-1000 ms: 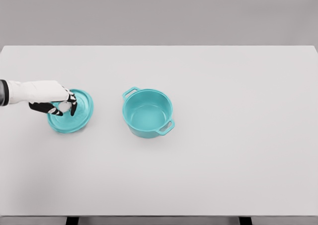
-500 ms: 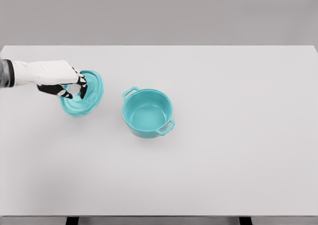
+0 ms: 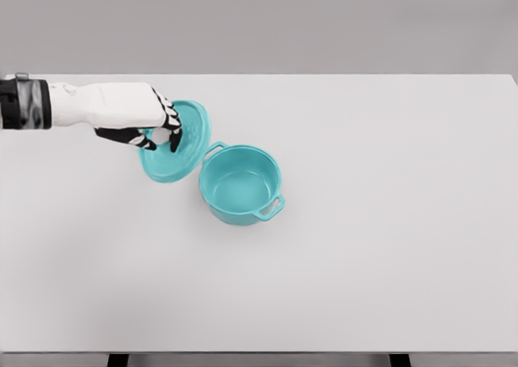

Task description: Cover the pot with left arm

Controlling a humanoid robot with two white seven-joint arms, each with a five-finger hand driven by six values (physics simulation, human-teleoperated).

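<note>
Left robot hand (image 3: 154, 128) gripping tilted teal lid (image 3: 180, 144) by its knob, just left of open pot (image 3: 240, 183). Carrying step; next, centre above rim, level, lower.

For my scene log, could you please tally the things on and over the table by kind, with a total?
Pots: 1, the teal pot, open, standing on the white table.
Lids: 1, the teal lid, tilted, held in the left hand just left of the pot.
Total: 2 things, both teal.
</note>
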